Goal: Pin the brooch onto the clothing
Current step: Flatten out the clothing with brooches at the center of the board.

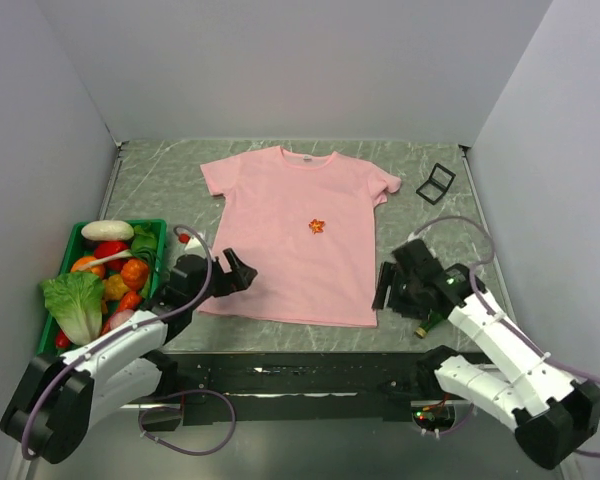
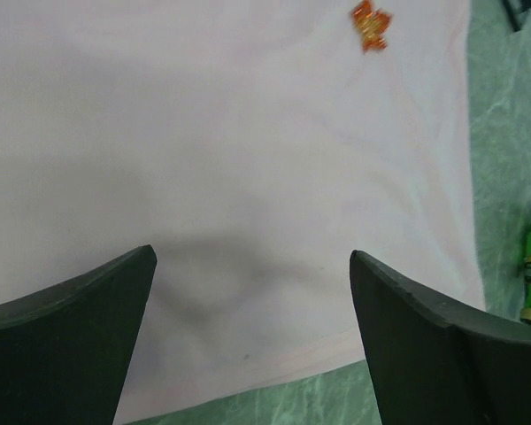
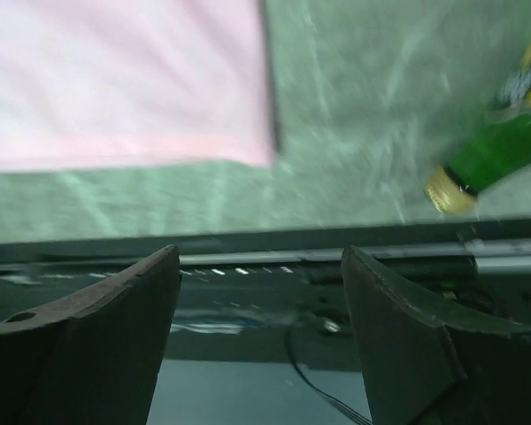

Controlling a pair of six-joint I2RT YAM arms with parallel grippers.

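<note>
The clothing (image 1: 280, 200), a light pink T-shirt, lies flat in the middle of the table. The brooch (image 1: 317, 226), a tiny orange-red pin, sits on the shirt's chest area and shows at the top of the left wrist view (image 2: 370, 24). My left gripper (image 1: 236, 272) hovers open over the shirt's lower left hem (image 2: 230, 159), nothing between its fingers (image 2: 80, 310). My right gripper (image 1: 385, 285) stands open beside the shirt's lower right corner (image 3: 115, 80), also holding nothing. Both grippers are well apart from the brooch.
A green bottle (image 1: 430, 322) lies by the right arm, near the table's front edge (image 3: 504, 146). A green basket (image 1: 75, 235) of toy vegetables stands at the left. A small black case (image 1: 436, 183) lies at the back right.
</note>
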